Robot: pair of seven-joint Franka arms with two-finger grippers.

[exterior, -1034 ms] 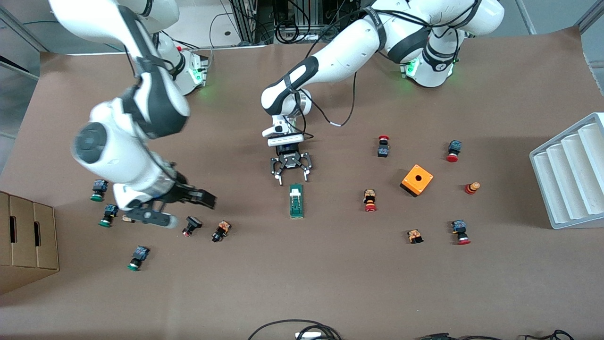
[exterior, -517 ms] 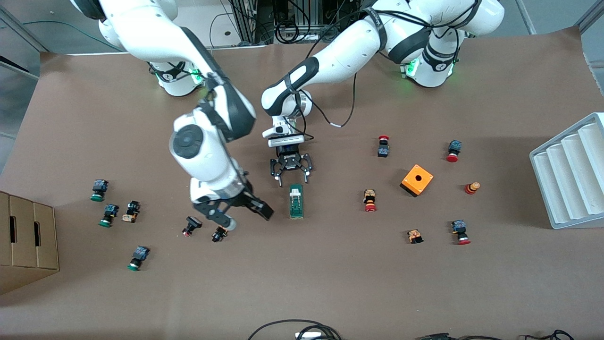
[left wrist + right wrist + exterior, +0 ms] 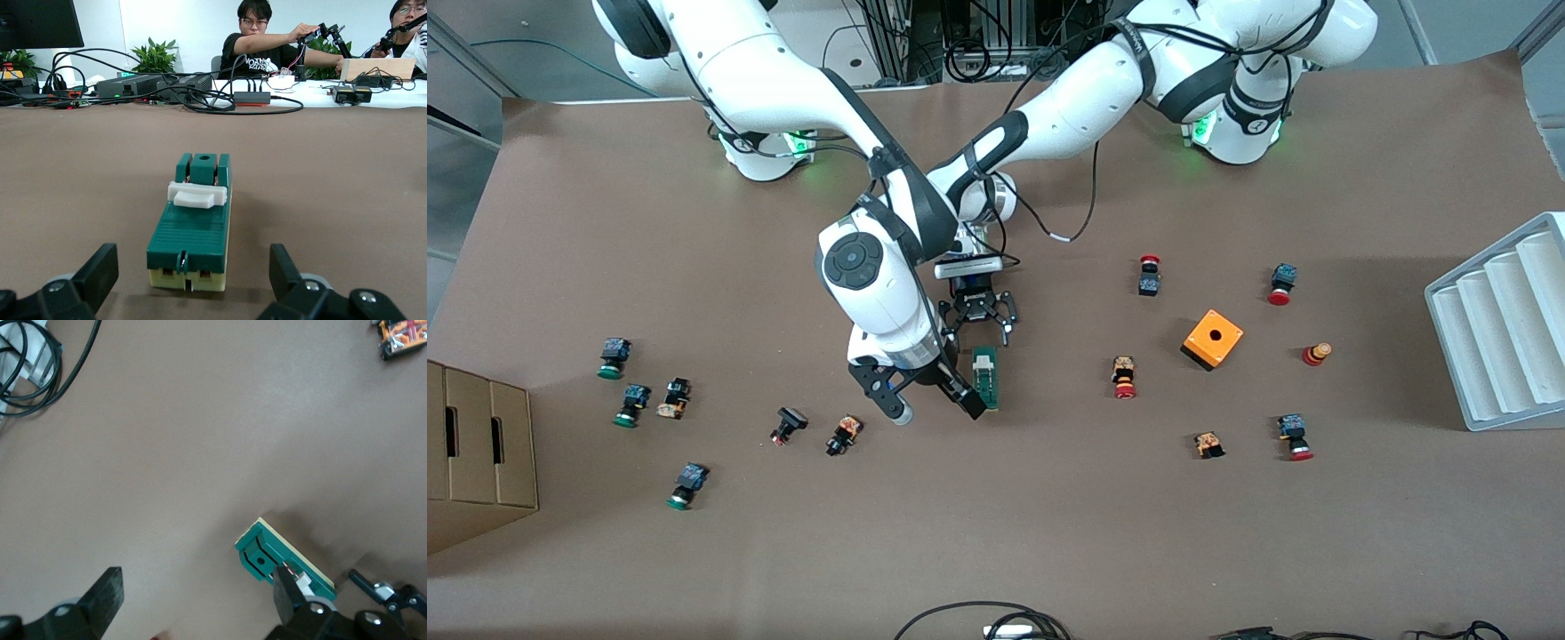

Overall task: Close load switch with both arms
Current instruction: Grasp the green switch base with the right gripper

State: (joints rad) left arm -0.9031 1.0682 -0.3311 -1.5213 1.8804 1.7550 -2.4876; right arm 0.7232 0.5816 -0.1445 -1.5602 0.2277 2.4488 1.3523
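Observation:
The load switch point(image 3: 986, 377), a narrow dark-green block with a white lever, lies mid-table. My left gripper point(image 3: 979, 338) is low at the switch's end farther from the front camera and is open. In the left wrist view the switch point(image 3: 193, 230) lies just ahead between the spread fingers point(image 3: 100, 273). My right gripper point(image 3: 932, 406) hangs open beside the switch's nearer end, on the side of the right arm's end of the table, with one finger point(image 3: 967, 404) over that end. The right wrist view shows the switch point(image 3: 267, 553) by one finger point(image 3: 287, 590).
An orange box with a hole point(image 3: 1213, 338) sits toward the left arm's end, with a white ribbed rack point(image 3: 1498, 324) at that table edge. A cardboard box point(image 3: 476, 444) is at the right arm's end. Small push buttons point(image 3: 843, 434) point(image 3: 1124, 377) lie scattered.
The right arm has swung in from the right arm's end of the table to the switch's nearer end. The left gripper has stayed almost still.

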